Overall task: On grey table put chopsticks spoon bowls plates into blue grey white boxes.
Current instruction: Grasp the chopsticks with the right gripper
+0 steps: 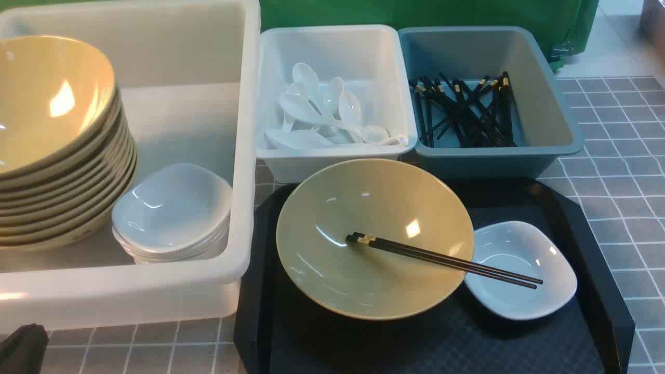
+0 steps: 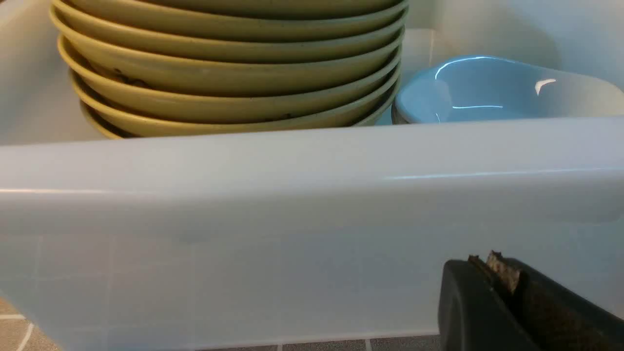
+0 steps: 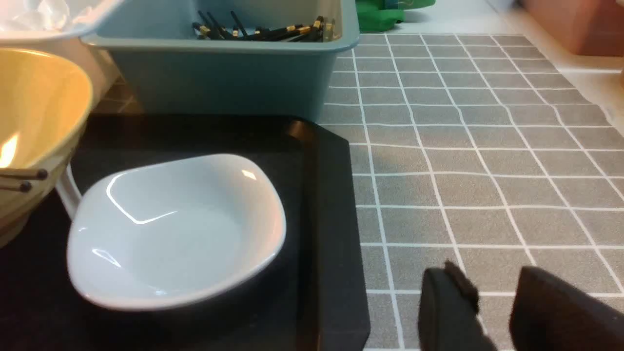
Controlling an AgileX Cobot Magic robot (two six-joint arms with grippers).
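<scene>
A tan bowl (image 1: 332,270) sits on the black tray, with a white plate (image 1: 524,291) beside it on the right. A pair of black chopsticks (image 1: 441,258) lies across the bowl and plate. The translucent tub (image 1: 249,130) holds a stack of bowls (image 1: 52,130) and a stack of plates (image 1: 171,208). The white box (image 1: 337,47) holds spoons (image 1: 322,111). The blue-grey box (image 1: 550,119) holds chopsticks (image 1: 467,111). My left gripper (image 2: 492,265) is shut and empty, low against the tub's near wall. My right gripper (image 3: 490,280) is open and empty over the grey table (image 3: 463,161), right of the plate (image 3: 175,229).
The black tray (image 1: 587,249) has a raised rim and lies in front of the two smaller boxes. A green cloth (image 1: 415,13) hangs behind the boxes. Part of my left arm (image 1: 21,348) shows at the bottom left corner.
</scene>
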